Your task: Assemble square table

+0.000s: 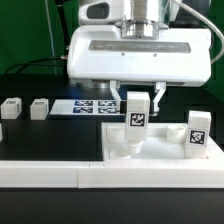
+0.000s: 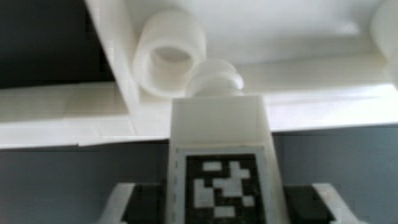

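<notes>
Held tight in the gripper (image 1: 138, 106): one small white leg (image 1: 137, 118) with a black-and-white tag on its side. Jaws closed on it, one on each side. Standing straight up, low end down at a near corner of the big white square slab (image 1: 165, 150). Cannot tell from the exterior view if pushed into the corner hole or just resting above it. In the wrist view, the held leg (image 2: 221, 125) right in the middle, with a dark pad (image 2: 139, 205) pressed on each side of its tag, and the gripper (image 2: 222, 205) clamped there. Past the round tip of the leg, a round hole (image 2: 171, 55) in a raised corner post of the slab (image 2: 63, 110). Very near the tip, a bit off to one side. Too blurry to tell if touching. On the exterior view's right, a second leg (image 1: 198, 133) standing upright on the slab, well apart from the held one. On the exterior view's left, a far loose leg (image 1: 11, 107) and a nearer loose leg (image 1: 38, 108) on the black table (image 1: 40, 135), side by side and not touching. Between those and the gripper, the marker board (image 1: 95, 105), flat on the table. Along the front, a long white bar (image 1: 50, 172), just beside the slab's front edge.
</notes>
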Tool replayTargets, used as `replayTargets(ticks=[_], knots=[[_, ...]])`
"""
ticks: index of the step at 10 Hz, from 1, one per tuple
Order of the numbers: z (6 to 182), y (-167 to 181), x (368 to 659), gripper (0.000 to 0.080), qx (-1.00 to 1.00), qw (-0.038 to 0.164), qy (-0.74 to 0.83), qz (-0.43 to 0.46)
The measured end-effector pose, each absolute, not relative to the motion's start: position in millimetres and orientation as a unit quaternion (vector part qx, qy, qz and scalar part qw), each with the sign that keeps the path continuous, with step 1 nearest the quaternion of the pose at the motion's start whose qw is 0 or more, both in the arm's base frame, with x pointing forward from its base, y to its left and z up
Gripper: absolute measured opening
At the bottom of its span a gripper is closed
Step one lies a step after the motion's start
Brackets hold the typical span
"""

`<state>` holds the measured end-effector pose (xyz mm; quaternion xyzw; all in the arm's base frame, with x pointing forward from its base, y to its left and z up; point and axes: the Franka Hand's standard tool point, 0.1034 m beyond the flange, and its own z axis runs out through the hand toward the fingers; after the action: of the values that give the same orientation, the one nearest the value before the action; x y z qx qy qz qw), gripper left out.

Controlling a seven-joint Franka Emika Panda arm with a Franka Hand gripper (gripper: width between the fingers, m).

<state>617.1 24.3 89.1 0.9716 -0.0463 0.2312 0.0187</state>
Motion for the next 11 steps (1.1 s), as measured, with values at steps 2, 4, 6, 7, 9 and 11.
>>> replayTargets(ticks=[2, 4, 6, 7, 9, 11], knots=[[87.9, 21.2, 616.7, 0.0288, 0.972, 0.021, -0.045, 0.23], [88.9, 18.6, 617.7, 0.0289, 0.972, 0.022, -0.043, 0.231], [88.4, 14.2, 617.8, 0.0289, 0.972, 0.025, -0.042, 0.231], [87.6, 13.2, 618.1, 0.0289, 0.971, 0.026, -0.041, 0.234], [87.4, 13.0, 617.9, 0.0289, 0.97, 0.027, -0.039, 0.238], [87.0, 12.3, 618.9, 0.0289, 0.966, 0.03, -0.037, 0.252]])
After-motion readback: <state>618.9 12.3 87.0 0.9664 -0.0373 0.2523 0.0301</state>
